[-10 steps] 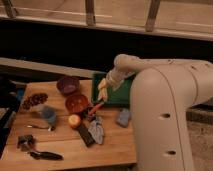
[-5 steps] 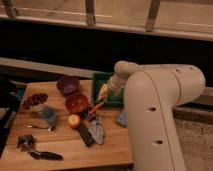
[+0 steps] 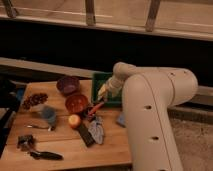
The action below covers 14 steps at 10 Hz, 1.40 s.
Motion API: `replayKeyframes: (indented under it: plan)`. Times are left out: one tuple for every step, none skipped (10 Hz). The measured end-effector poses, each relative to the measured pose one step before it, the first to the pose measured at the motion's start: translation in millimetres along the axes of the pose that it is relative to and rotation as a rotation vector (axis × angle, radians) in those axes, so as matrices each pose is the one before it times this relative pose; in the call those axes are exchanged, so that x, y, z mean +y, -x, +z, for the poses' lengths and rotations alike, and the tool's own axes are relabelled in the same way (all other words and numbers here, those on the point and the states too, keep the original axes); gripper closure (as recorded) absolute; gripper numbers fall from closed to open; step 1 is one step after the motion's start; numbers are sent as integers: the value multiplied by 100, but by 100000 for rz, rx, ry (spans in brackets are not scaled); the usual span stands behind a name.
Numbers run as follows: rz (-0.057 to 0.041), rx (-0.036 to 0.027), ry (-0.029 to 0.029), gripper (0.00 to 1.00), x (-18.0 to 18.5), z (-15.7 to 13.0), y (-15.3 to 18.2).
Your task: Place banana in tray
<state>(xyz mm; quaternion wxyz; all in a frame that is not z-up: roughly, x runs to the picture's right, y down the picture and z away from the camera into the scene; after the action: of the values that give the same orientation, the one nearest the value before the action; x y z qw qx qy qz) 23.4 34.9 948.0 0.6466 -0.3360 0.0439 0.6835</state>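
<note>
Over the left rim of the tray (image 3: 98, 78), at the table's (image 3: 60, 150) far edge, the gripper (image 3: 105, 90) hangs part open at the banana (image 3: 102, 93). An orange-brown bowl (image 3: 76, 102) sits just beside the tray's near-left corner, and an orange-handled utensil (image 3: 96, 108) lies along its front rim.

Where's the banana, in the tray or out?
Cannot tell. The banana is at the gripper, over the front edge of the tray; whether it rests inside is hidden.
</note>
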Motion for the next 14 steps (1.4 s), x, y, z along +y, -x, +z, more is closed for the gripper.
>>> replayKeyframes:
  plan:
    - [-1,811,1093,35,256,602,-113]
    - [-588,1027,683,38,255,308,-97]
    - [-867,1310,363,49,-31,217,-216]
    - [-327,975,-121,55,71,258,-264]
    - [-351,515,43,67,250,101,-64]
    - [-676,707,-292,77,28,36,-112]
    - [-576,752,-319,88,-52,-81,-205]
    - [-407,317,-298,96,-70,-282,-111]
    - [-686,36,-416,100,132,-264,-21]
    - [-454,-757,-642,100,-19,-419,104]
    - [559,-1853,-1311,100,-194,-660,252]
    - [1444,-2655,-1873,100,-519,-769,510]
    - [1429,-3702,-2873,100,-796,-1221,997]
    - [549,-2323,-1992,100,-491,-1039,673]
